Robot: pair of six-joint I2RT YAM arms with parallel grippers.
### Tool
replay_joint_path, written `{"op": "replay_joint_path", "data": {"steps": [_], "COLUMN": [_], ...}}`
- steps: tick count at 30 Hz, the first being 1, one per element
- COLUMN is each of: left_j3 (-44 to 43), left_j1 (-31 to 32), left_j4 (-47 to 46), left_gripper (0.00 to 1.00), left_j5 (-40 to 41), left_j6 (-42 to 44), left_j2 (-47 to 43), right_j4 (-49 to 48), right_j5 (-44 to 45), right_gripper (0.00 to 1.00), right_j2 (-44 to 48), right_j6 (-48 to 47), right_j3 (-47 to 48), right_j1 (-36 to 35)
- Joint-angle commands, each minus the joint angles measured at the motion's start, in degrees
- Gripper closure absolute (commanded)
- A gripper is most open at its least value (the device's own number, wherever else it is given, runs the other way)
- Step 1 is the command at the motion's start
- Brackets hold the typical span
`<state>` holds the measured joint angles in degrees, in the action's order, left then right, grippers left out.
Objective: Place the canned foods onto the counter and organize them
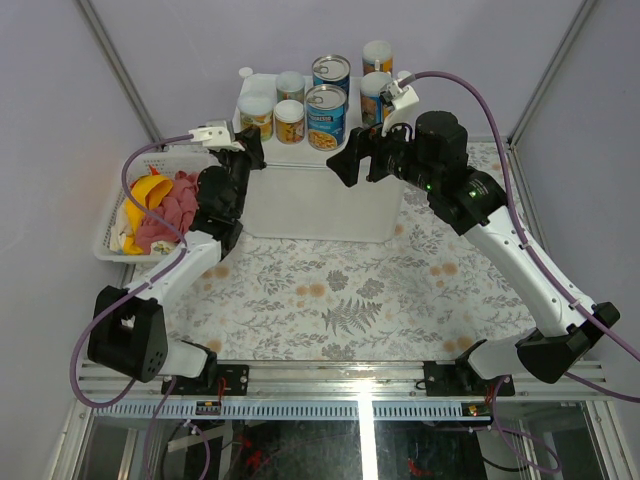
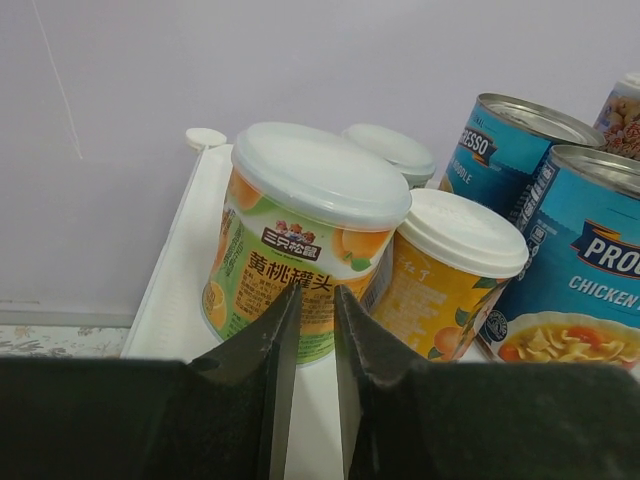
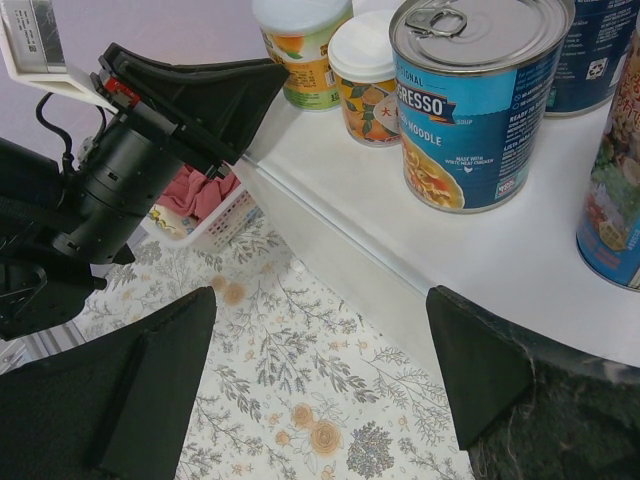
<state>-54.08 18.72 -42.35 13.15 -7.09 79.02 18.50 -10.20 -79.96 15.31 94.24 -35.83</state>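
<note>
One white mesh basket [image 1: 103,240], containing a yellow cloth [image 1: 150,190] and a crumpled pink cloth [image 1: 172,212], is noted at 9 o'clock from the counter [image 1: 320,205], a large white plastic box with a flat top.

The left gripper [image 1: 252,150] is positioned at the counter's 9 o'clock edge. Its black fingers [image 2: 275,370] are pressed nearly together with nothing between them, and they are pointed at a wide white-lidded jar with a yellow-green peach label [image 2: 300,240] just ahead.

Seven canned foods [image 1: 326,117] are counted, all upright on the counter top and clustered toward 12 o'clock. From the left these are recorded as:
- the peach jar
- two small white-lidded yellow jars [image 1: 290,121]
- two wide blue-labelled steel cans [image 1: 331,72]
- two tall slim pale-lidded canisters [image 1: 377,57]

The right gripper [image 1: 360,162] is located at the counter's 3 o'clock side. Its jaws are spread wide and empty, above the counter's front edge and the floral tablecloth [image 3: 300,400].
</note>
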Motion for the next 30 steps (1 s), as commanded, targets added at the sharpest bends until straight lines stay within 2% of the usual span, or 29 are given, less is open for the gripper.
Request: {"op": "replay_joint_path", "data": {"steps": [1, 11, 15, 17, 20, 23, 30], "left_j3": [-1.53, -1.07, -1.06, -1.37, -3.0, -4.48, -6.34], "left_j1": [0.26, 3.21, 4.04, 4.48, 5.86, 7.29, 8.78], "left_j4": [-0.77, 2.79, 2.72, 2.63, 3.19, 2.96, 1.66], "left_gripper": [0.82, 0.83, 0.76, 0.66, 0.61, 0.61, 0.62], "left_j5": [-0.94, -5.18, -3.46, -1.61, 4.03, 9.56, 15.5], "left_j6": [-1.17, -2.75, -1.7, -1.42, 0.03, 1.7, 4.84], "left_j2": [-0.01, -2.49, -1.73, -1.12, 0.4, 2.24, 4.54], "right_j4": [-4.11, -4.41, -4.57, -4.6, -4.66, -4.69, -4.53], "right_j5": [-0.44, -0.61, -0.85, -1.04, -0.98, -0.97, -0.79], "right_gripper": [0.07, 0.07, 0.07, 0.07, 0.06, 0.07, 0.06], "right_j2": [-0.25, -1.63, -1.86, -1.83, -1.7, -1.62, -1.42], "right_j6": [0.37, 0.42, 0.32, 0.31, 0.33, 0.24, 0.0], "right_j3": [0.42, 0.85, 1.04, 1.12, 1.13, 1.16, 0.91], "right_j1": [0.41, 0.41, 0.41, 0.41, 0.4, 0.48, 0.59]}}
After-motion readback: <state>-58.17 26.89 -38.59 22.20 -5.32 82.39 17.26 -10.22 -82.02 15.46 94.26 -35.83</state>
